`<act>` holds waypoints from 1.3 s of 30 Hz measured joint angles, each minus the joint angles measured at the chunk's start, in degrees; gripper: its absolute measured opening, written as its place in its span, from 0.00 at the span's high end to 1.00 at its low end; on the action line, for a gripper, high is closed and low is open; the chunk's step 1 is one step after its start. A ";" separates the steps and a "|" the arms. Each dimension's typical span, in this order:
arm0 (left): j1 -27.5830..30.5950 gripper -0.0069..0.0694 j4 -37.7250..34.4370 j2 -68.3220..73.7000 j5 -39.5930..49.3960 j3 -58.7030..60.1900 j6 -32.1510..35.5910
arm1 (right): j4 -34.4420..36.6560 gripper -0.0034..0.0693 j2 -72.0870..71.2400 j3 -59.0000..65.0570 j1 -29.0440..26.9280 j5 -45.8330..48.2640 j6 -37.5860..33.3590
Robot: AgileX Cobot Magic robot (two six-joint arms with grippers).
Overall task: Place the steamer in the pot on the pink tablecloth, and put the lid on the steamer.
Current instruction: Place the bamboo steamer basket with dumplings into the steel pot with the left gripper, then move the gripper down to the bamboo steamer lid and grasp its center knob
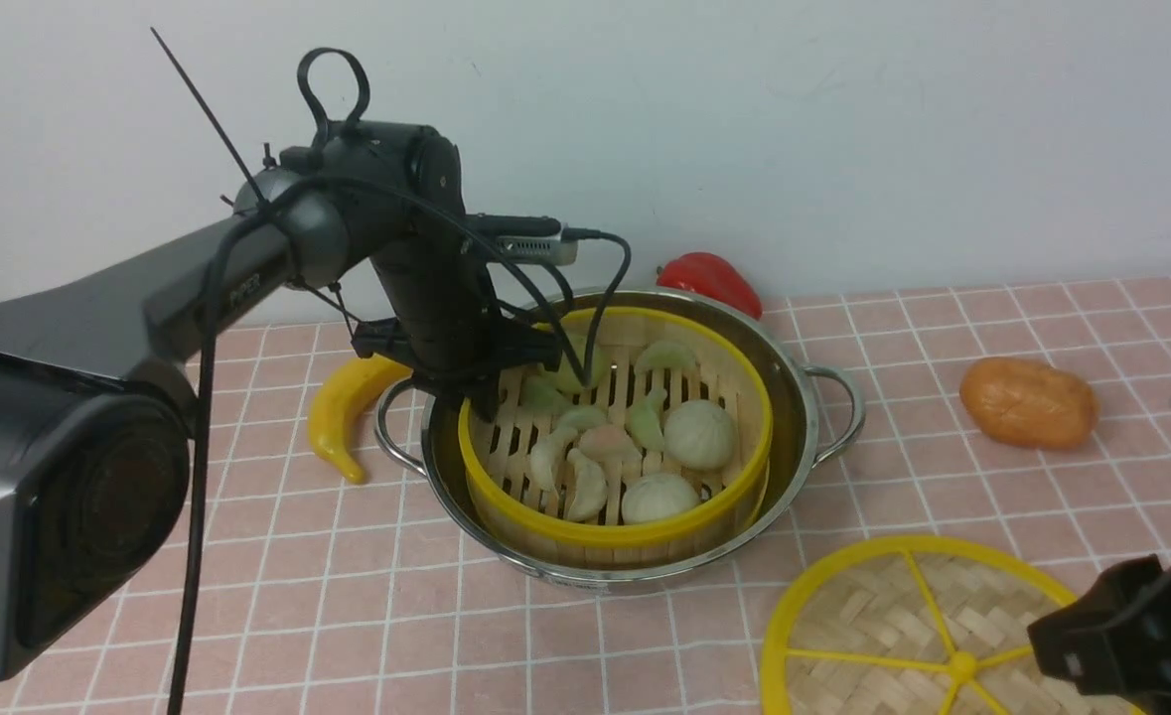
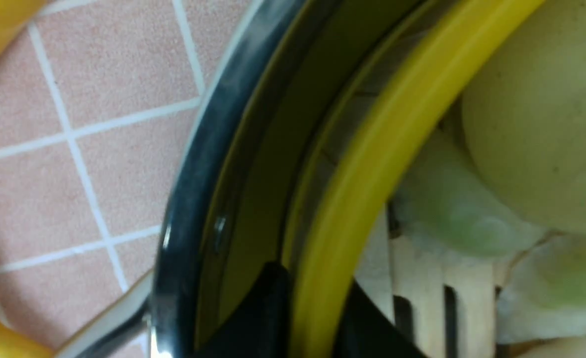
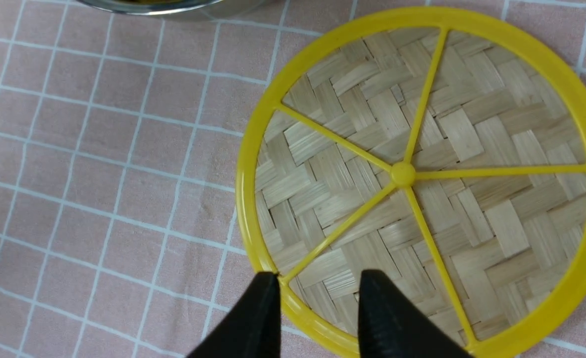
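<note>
Left wrist view | left gripper (image 2: 315, 291) astride steamer (image 2: 397, 139) rim, pinch: cannot tell | right gripper (image 3: 320, 278) spread above lid (image 3: 402, 174) | I release fully before lifting.

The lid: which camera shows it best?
The right wrist view: the lid shows in it almost whole, weave, spokes and knob sharp. The front view shows only part, at its lower edge; the left wrist view shows none.
</note>
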 joint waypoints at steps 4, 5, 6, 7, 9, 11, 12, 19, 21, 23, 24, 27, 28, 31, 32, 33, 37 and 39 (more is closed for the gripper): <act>-0.06 0.57 -0.90 -0.06 -0.19 -0.52 0.88 | 0.34 0.62 0.00 0.00 0.00 0.00 0.00; -0.06 0.53 -0.97 -0.06 0.20 -0.98 0.88 | 0.34 0.62 0.00 0.00 0.00 0.00 0.00; -0.06 0.47 -0.97 -0.17 1.35 -1.83 0.88 | 0.34 0.62 0.00 0.00 0.00 0.00 0.00; -0.06 0.43 -0.97 -0.23 2.61 -2.60 0.88 | 0.34 0.62 0.00 0.00 0.00 0.00 0.00; -0.06 0.37 -0.43 -0.66 5.03 -5.34 0.88 | 0.34 0.62 0.00 0.00 0.00 0.00 0.00; -0.06 0.32 0.46 -1.39 5.90 -8.92 0.88 | 0.34 0.62 0.00 -0.06 0.00 0.00 0.00; -0.06 0.30 1.06 -1.89 5.90 -10.66 0.88 | 0.34 0.62 0.00 -0.06 0.00 0.00 0.00; -0.06 0.35 2.66 -14.09 6.08 -18.83 0.88 | 0.28 0.62 0.00 -1.96 0.00 -2.37 -0.59; -0.06 0.40 2.41 -17.27 6.13 -18.83 0.94 | 0.28 0.62 0.13 -2.51 0.00 -3.06 -1.02; -0.06 0.51 2.39 -23.65 6.13 -18.83 1.71 | 0.34 0.62 1.11 -3.76 0.00 -4.09 -1.63; -0.06 0.59 2.39 -27.38 6.13 -18.83 2.45 | 0.34 0.62 1.82 -4.26 0.27 -4.25 -1.90; -0.06 0.77 2.45 -35.91 6.13 -18.89 4.16 | 1.44 0.62 4.47 -5.64 1.03 -4.31 -3.00; -0.06 0.86 2.62 -40.58 6.13 -18.92 5.45 | 2.03 0.62 5.85 -6.48 1.91 -4.33 -3.62; -0.06 0.94 3.20 -49.24 6.13 -18.32 8.15 | 3.37 0.62 9.08 -8.26 4.57 -4.45 -4.38; -0.06 0.94 3.35 -51.67 6.13 -17.59 8.79 | 3.54 0.62 10.21 -8.91 5.92 -4.60 -4.51; -0.06 0.94 3.37 -54.68 6.13 -16.51 9.37 | 3.60 0.62 11.08 -9.50 7.40 -4.67 -4.51; -0.06 0.94 4.22 -64.55 6.07 -8.15 10.35 | 3.43 0.62 14.27 -10.68 11.94 -4.91 -4.15; -0.06 0.94 5.29 -72.44 6.07 0.40 10.43 | 1.61 0.62 15.74 -10.81 13.79 -4.86 -2.40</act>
